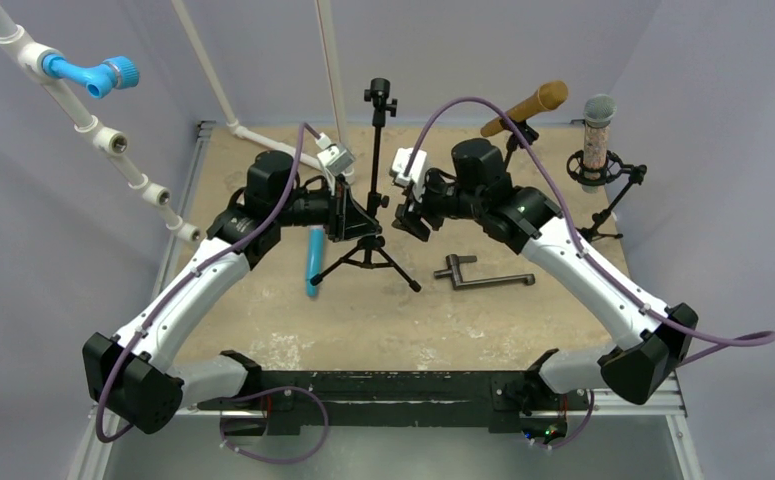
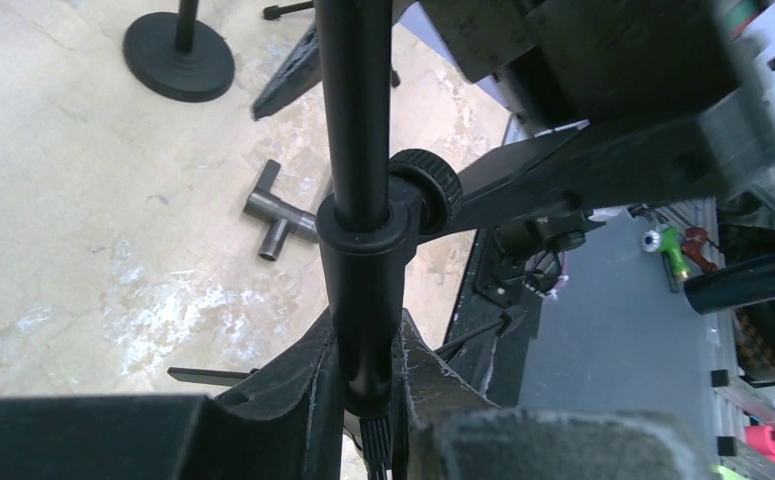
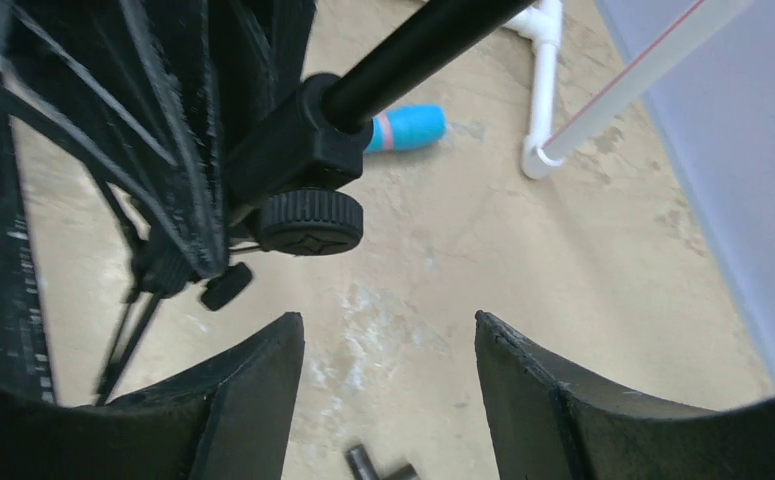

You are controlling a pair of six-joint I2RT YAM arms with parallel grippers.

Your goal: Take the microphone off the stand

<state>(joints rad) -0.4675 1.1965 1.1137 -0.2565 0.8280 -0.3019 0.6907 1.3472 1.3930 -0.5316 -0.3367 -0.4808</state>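
A black tripod stand (image 1: 374, 165) stands mid-table with a bare clip on top. A blue microphone (image 1: 313, 258) lies flat on the table just left of its legs; its end also shows in the right wrist view (image 3: 404, 129). My left gripper (image 1: 349, 214) is shut on the stand's lower pole (image 2: 358, 150), its fingers (image 2: 293, 385) pressed on both sides below the collar knob. My right gripper (image 1: 404, 216) is open and empty just right of the stand; its jaws (image 3: 388, 335) stand wide apart, near the black knob (image 3: 309, 222).
A gold microphone (image 1: 526, 106) on a stand and a grey microphone (image 1: 597, 132) in a shock mount stand at the back right. A dark T-shaped metal piece (image 1: 479, 276) lies right of the tripod. White pipes (image 1: 265, 141) run along the back left.
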